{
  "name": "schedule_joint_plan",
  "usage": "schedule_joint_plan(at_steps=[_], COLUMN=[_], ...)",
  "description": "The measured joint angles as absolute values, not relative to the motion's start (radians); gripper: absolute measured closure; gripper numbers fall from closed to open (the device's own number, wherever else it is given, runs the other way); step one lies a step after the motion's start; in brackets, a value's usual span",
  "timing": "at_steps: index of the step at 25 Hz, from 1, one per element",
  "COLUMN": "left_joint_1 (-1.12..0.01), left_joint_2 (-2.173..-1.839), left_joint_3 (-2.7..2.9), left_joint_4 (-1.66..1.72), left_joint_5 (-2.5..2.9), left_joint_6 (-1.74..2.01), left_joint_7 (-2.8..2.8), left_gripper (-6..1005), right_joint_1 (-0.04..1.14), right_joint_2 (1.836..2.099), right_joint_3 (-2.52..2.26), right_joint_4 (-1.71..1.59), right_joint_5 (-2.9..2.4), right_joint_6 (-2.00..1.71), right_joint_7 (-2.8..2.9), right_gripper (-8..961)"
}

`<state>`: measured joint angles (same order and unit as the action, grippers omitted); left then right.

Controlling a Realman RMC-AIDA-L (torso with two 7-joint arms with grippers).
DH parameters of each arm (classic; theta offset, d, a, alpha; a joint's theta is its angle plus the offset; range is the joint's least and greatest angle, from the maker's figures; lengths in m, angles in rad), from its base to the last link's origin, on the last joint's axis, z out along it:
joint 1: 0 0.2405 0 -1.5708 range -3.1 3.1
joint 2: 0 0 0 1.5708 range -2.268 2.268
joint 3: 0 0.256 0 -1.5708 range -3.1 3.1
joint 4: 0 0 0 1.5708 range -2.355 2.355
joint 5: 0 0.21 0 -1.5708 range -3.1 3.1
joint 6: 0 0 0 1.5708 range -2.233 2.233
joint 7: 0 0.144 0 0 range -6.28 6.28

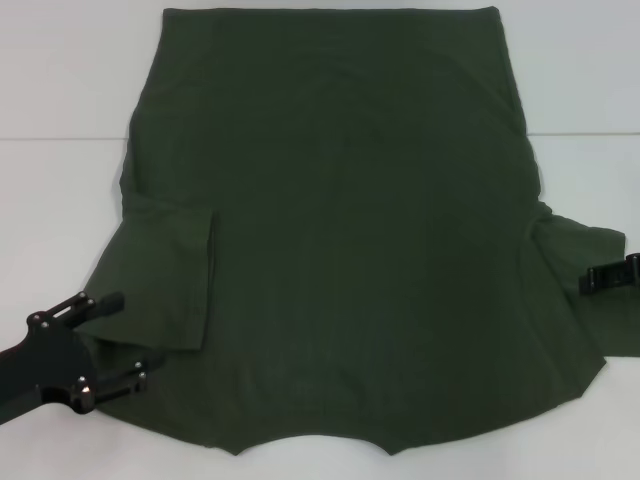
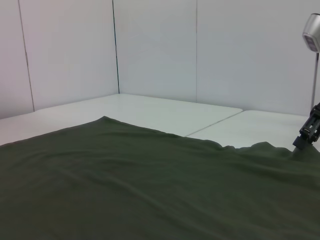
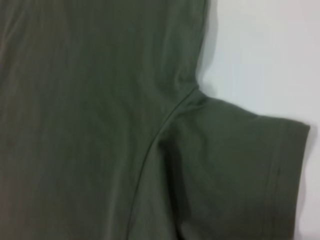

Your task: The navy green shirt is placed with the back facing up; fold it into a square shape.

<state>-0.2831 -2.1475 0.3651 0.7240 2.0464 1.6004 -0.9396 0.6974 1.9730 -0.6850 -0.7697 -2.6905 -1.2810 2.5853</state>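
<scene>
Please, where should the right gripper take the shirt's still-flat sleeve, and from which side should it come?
Probably the sleeve's outer hem of the navy green shirt. It lies flat and spread on the table, unlike the left sleeve, already folded in. The right gripper, already there, should come from the shirt's right edge.

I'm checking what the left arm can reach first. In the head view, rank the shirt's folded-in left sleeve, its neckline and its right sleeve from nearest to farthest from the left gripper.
From the left gripper, open at the navy green shirt's near left corner:
1. Folded-in left sleeve, right beside it.
2. Neckline, along the near edge at the middle.
3. Right sleeve, on the right side by the right gripper.
</scene>
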Motion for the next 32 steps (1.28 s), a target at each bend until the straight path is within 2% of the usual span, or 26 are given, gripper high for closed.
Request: schedule_joint_plan(at_steps=[8,23,31,32], left_joint_1=[-0.284,-0.276,-0.279,-0.279], left_joint_2=[-2.147,-2.147,-2.147,-2.147], left_joint_3=[0.365,0.359,0.359,0.359], left_joint_4=[0.722,0.721,0.721,0.721], left_joint_5=[2.046,2.041,2.039,2.039], left_joint_6=[1.599,1.597,1.595,1.594], left_joint_7=[-0.937,-0.926,-0.926,-0.926], left_gripper=[146,148,148,148], right_joint_1=[0.708,0.720,0.719,0.719], right_joint_2=[1.981,1.981,1.972,1.971], right_joint_3=[-0.686,-0.694,-0.708,-0.708], right_joint_4=[-0.757,-0.752,-0.753,-0.753], right_joint_5=[-2.688,-2.678,-2.679,-2.680], right_joint_6=[-1.278,-1.292,-1.294,-1.294], right_joint_7=[2.584,2.601,2.620,2.621], right_gripper=[66,74,279,330])
